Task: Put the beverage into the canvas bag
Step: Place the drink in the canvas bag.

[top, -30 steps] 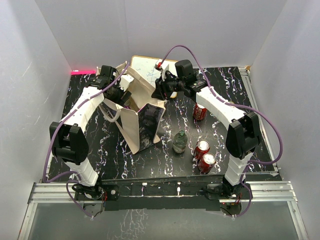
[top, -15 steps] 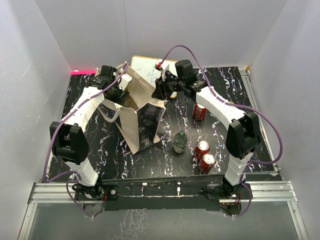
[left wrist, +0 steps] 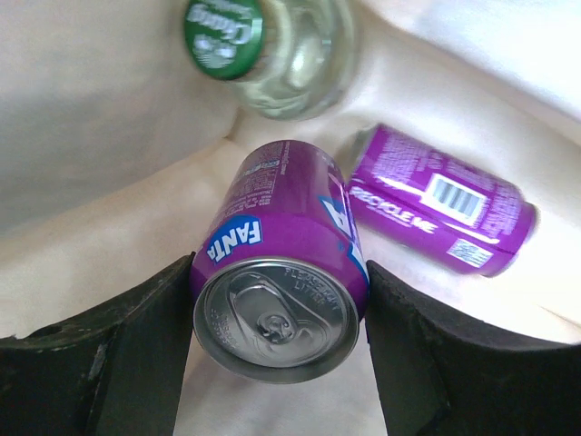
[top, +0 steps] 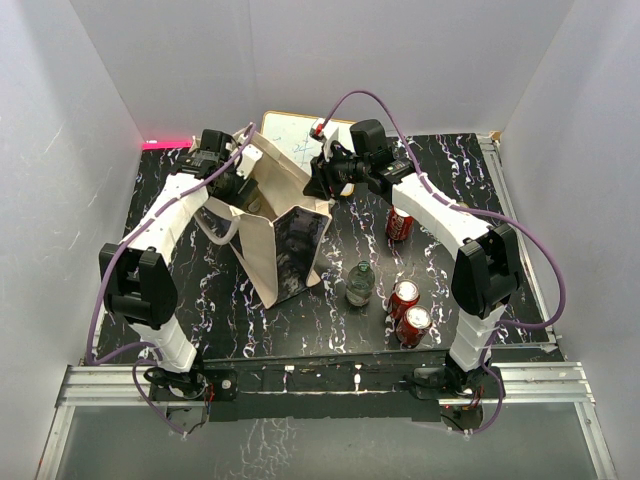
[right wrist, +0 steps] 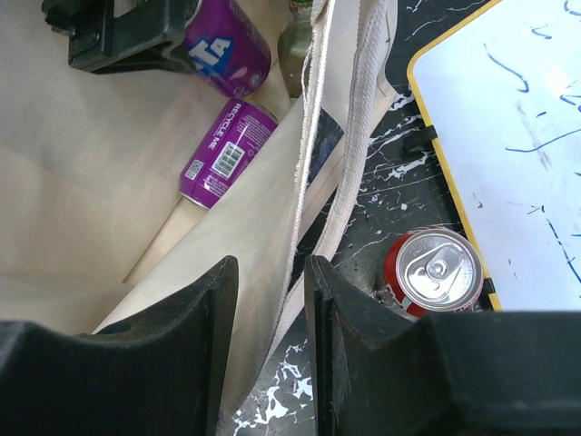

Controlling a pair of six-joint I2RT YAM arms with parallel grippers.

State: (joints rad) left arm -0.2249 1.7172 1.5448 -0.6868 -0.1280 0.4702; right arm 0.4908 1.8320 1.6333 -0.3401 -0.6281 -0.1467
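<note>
The canvas bag stands open left of the table's centre, beige with a dark printed panel. My left gripper reaches down into it, shut on a purple Fanta can held by its sides just above the bag floor. A second purple can lies on the bag floor beside it, and a green-capped bottle lies further in. My right gripper sits astride the bag's far rim, one finger over the inside and one outside. A gap shows between its fingers.
A green-capped bottle stands on the black marbled table right of the bag. Three red cans stand further right. A whiteboard with a yellow frame lies behind the bag. White walls enclose the table.
</note>
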